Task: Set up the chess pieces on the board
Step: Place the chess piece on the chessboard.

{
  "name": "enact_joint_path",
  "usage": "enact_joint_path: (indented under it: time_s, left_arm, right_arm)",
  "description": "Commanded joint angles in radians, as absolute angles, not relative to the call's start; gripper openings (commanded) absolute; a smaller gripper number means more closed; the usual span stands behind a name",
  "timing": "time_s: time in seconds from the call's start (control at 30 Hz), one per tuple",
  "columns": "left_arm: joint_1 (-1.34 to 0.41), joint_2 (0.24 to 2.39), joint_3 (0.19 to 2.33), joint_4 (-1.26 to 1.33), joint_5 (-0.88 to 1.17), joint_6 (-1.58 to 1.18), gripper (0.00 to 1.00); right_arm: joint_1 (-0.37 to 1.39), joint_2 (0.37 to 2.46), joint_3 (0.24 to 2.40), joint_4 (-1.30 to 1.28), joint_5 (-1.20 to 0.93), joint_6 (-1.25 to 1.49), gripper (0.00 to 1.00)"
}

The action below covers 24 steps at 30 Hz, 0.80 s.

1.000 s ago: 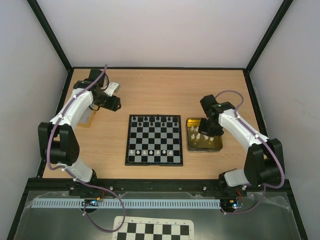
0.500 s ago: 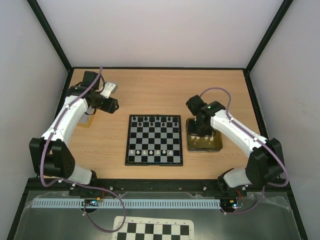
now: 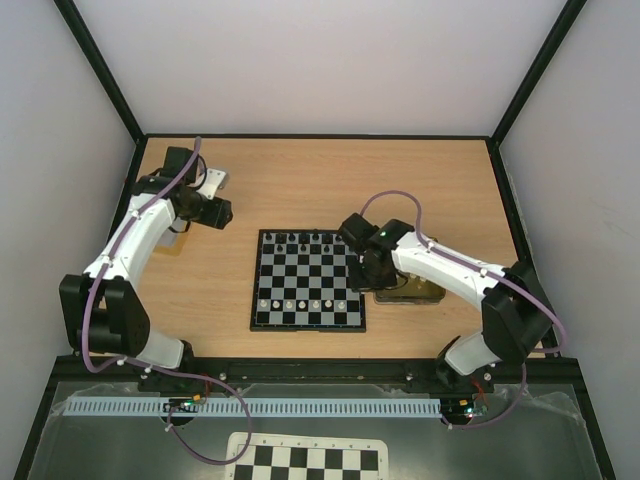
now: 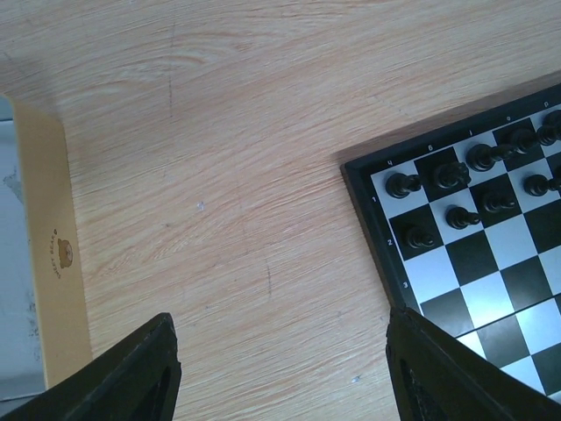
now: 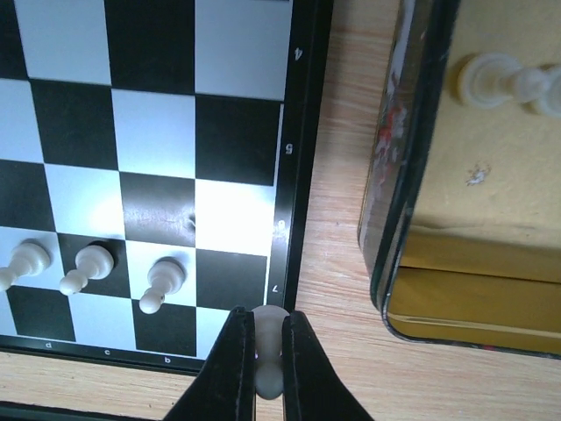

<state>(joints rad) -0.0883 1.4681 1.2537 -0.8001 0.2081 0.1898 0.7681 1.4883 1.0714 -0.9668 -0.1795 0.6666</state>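
A white chess piece (image 5: 267, 344) is pinched between the closed fingers of the right gripper (image 5: 266, 317), above the black frame of the board (image 5: 298, 175) near its near right corner; whether the piece touches the frame cannot be told. Three more white pawns (image 5: 162, 282) are seen standing just to the left, in the board's second row from the near edge. Just right of the board, apart from it, the gold tin tray (image 5: 399, 175) is found, with at least one white chessman (image 5: 489, 81) lying inside; most of the tray is hidden by the arm in the top view. Black chessmen (image 4: 451, 175) are lined along the board's far rows. The left gripper (image 4: 280, 320) is held open and empty over bare table (image 4: 219, 175), far left of the board.
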Motion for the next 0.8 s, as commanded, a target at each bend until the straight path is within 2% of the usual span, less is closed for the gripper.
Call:
enact_joint_path:
  time_s: [0.0, 0.23, 0.53, 0.77]
  left_arm:
    - [-0.081, 1.49, 1.277, -0.802, 0.199, 0.175, 0.65]
    - [-0.081, 1.505, 1.278, -0.784, 0.211, 0.169, 0.66]
    - [-0.081, 1.5, 1.291, -0.776, 0.21, 0.156, 0.78]
    - [-0.081, 1.496, 1.287, -0.778, 0.208, 0.153, 0.82]
  right_arm:
    - [0.802, 1.499, 1.035, -0.933, -0.179, 0.696, 0.02]
    - [0.873, 1.526, 1.015, -0.914, -0.153, 0.753, 0.02]
    - [0.88, 1.528, 0.967, -0.836, -0.094, 0.826, 0.02]
    - [0.879, 1.561, 0.971, -0.796, -0.078, 0.834, 0.02]
